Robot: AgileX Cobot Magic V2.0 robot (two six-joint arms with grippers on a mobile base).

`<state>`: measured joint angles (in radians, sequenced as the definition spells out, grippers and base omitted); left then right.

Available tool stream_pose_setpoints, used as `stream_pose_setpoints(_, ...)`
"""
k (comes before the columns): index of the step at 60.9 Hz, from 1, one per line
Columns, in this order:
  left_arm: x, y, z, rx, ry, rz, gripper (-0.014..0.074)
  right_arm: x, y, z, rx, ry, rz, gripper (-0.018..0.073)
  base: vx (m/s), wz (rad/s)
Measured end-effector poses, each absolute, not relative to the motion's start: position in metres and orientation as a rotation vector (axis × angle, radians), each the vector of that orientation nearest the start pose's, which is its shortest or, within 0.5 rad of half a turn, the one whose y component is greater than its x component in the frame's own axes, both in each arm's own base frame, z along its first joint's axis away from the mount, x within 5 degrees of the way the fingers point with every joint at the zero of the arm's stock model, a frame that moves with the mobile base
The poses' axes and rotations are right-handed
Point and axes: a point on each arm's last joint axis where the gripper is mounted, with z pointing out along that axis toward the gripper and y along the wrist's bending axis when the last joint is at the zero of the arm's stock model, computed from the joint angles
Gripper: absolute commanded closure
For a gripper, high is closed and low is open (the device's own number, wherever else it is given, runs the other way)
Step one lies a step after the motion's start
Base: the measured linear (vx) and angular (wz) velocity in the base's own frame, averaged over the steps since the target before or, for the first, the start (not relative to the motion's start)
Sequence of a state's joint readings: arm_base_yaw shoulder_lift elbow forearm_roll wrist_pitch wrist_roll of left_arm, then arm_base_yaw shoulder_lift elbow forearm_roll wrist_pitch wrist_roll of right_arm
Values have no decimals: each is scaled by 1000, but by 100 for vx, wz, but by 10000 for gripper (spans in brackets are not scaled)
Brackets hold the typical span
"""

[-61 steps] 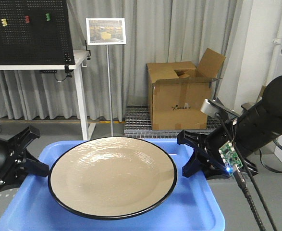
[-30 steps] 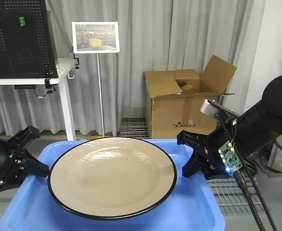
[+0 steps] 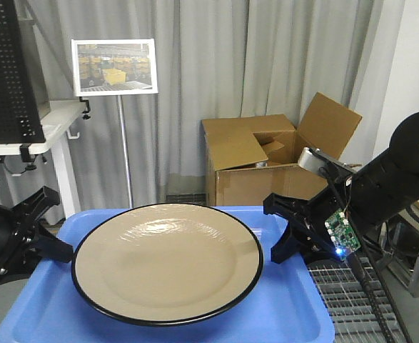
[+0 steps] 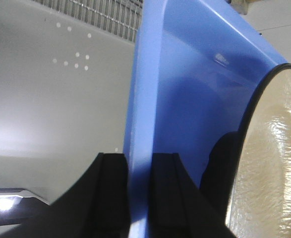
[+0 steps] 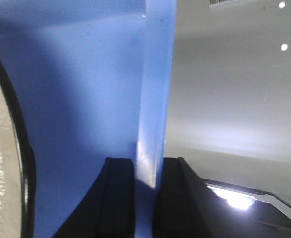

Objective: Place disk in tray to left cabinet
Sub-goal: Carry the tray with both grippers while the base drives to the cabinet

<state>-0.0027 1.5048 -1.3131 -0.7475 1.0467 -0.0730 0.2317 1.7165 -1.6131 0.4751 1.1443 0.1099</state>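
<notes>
From the front, the round, shiny tan disk (image 3: 168,263) with its thin black rim lies flat in the middle of the smooth blue plastic tray (image 3: 288,311) and almost reaches both side edges, while the black left gripper (image 3: 54,225) pinches the tray's left edge and the black right gripper (image 3: 277,229) pinches its right edge. In the left wrist view, two flat black fingers (image 4: 113,188) press on either side of the tray's thin raised rim, with the disk's bumpy face close by. In the right wrist view, two more fingers (image 5: 118,198) squeeze the rim there, and the disk's black rim curves just inside.
</notes>
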Motion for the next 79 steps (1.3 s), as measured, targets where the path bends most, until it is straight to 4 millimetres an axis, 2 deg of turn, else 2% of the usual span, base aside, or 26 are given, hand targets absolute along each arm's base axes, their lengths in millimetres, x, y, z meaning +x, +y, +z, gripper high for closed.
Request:
stream_pose_setpoints(36,311,-54,341,-409,2559,-1001,596,348,121,340,-18,2728,744,563,34,-18)
stream_pose_setpoints(79,311,-54,341,-409,2558,-1001,596,348,121,340,-18,2729,744,563,20,-67)
